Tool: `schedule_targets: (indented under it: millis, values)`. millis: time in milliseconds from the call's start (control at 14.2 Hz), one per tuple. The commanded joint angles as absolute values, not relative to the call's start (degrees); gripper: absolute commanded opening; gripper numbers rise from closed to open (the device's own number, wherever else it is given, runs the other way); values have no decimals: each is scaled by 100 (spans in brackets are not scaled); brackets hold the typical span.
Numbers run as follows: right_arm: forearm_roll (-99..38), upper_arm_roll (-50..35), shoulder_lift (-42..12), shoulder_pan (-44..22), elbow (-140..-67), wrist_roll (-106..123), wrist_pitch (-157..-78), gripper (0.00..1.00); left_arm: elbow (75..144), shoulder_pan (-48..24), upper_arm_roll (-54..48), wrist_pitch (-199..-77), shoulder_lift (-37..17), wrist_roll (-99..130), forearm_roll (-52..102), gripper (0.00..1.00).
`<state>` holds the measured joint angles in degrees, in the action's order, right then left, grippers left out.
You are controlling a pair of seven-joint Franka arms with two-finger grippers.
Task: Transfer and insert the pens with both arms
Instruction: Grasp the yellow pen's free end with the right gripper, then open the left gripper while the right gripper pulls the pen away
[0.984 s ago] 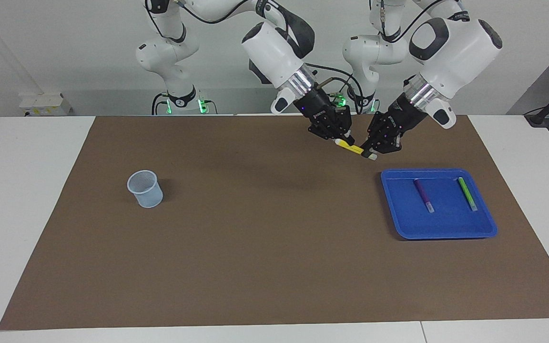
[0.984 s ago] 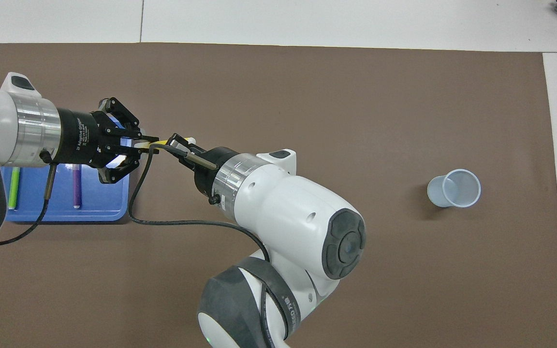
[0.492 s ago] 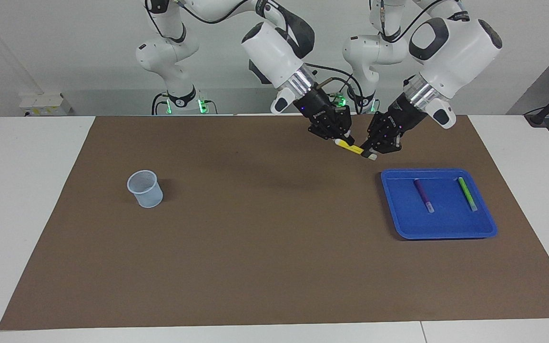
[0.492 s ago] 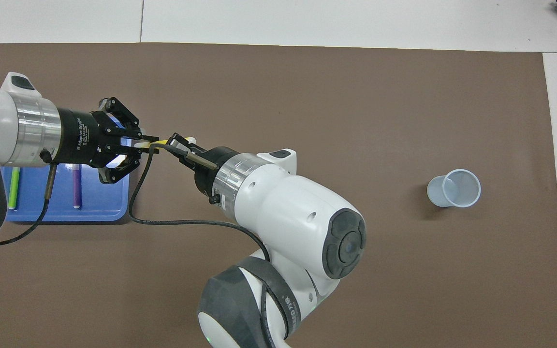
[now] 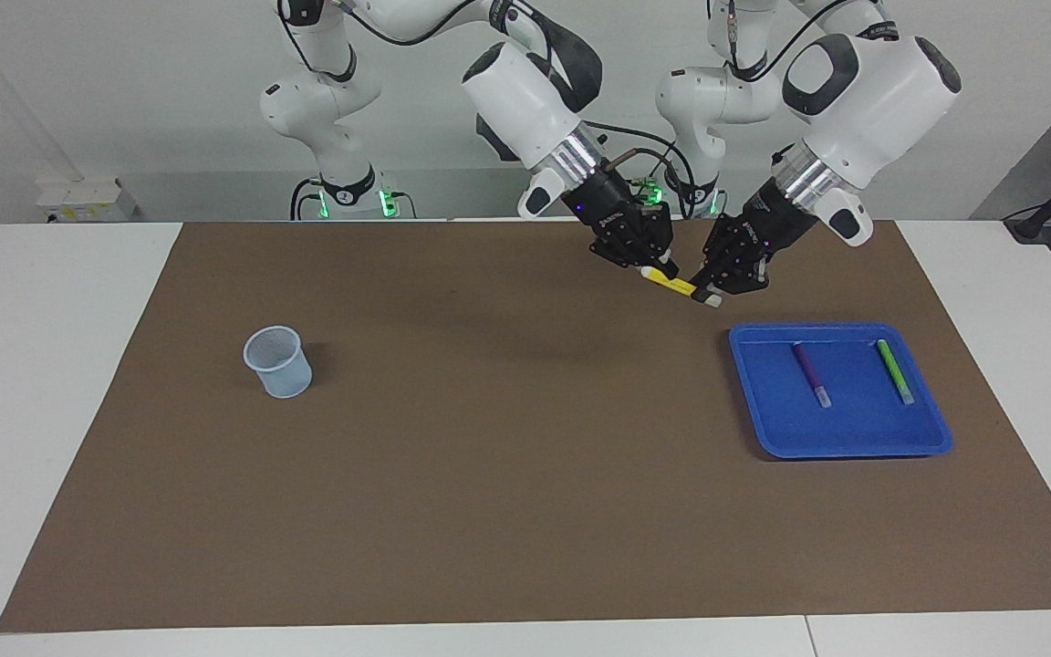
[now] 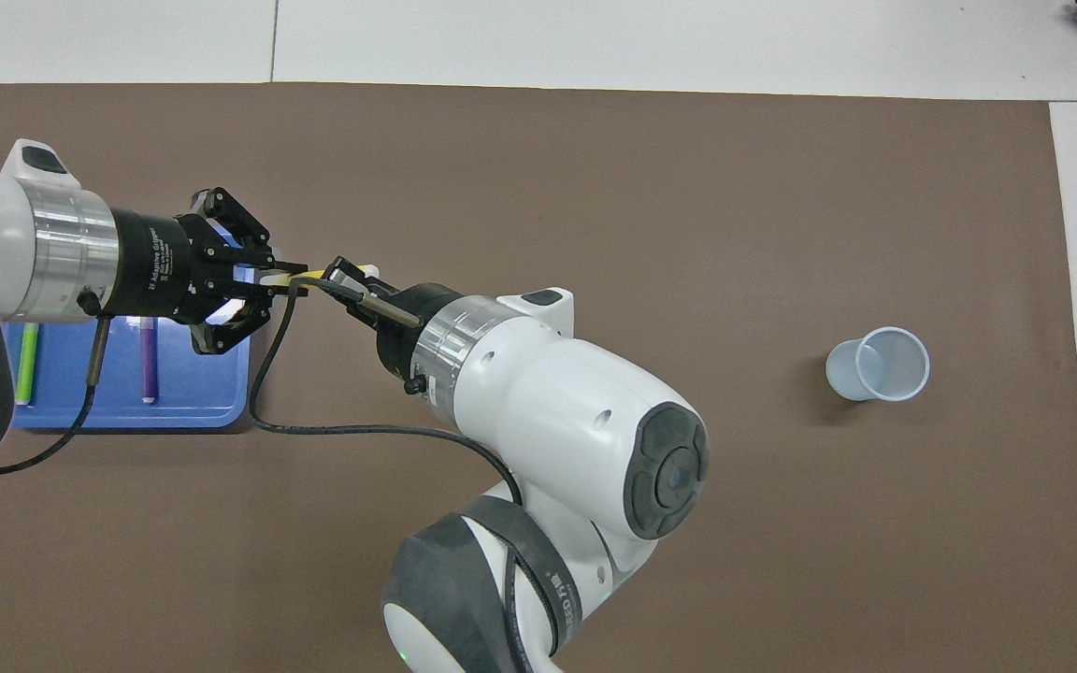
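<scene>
Your two arms meet in mid-air over the brown mat (image 5: 489, 474), well out from the robots' edge of the table, with the handover under way and nothing yet delivered. The blue tray (image 5: 931, 436), at the left arm's end of the table, holds two of the three pens — the purple pen (image 5: 809, 369) and, beside it toward the table's end, the green pen (image 5: 893, 368), both lying flat and apart. The pale cup (image 5: 278, 362) stands well away at the right arm's end, and you can see into it from overhead: no pen inside. The left gripper (image 5: 706, 290) is closed on the capped end of the yellow pen (image 5: 674, 284); the right gripper (image 5: 651, 268) is closed on its other end, so both hold it at once, just off the tray's inner side. By that reading, you are one-third started — the left must let go, the right must carry the pen to the cup, and two pens wait.
</scene>
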<state>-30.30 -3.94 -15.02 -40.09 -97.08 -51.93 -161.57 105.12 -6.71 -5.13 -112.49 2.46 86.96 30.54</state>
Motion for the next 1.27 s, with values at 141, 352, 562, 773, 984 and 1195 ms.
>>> schedule_targets:
  millis: [141,352,562,773,984,1195]
  values:
    - [-2979,-396,-1582,-3814,-9694,-5027,-16181,0,10915,-721,-448,-11223,667,8675,3094,28]
    - [-2979,-404,-1582,-3814,-9694,-5036,-16181,0,11047,-721,-457,-11329,729,8684,3094,60]
    - [-2971,-387,-1573,-3814,-9703,-5010,-16120,0,11065,-712,-448,-11382,747,8692,3094,100]
    - [-2971,-378,-1521,-3675,-9773,-4476,-15630,0,11127,-677,-448,-11461,773,8623,3094,100]
    - [-2823,-325,-1415,-3429,-9782,-3746,-14611,0,11433,-624,-431,-11400,940,7555,3076,100]
    - [-1612,-351,-1231,-2990,-9765,-3551,-13618,0,11908,-458,-422,-11400,1195,6025,3076,100]
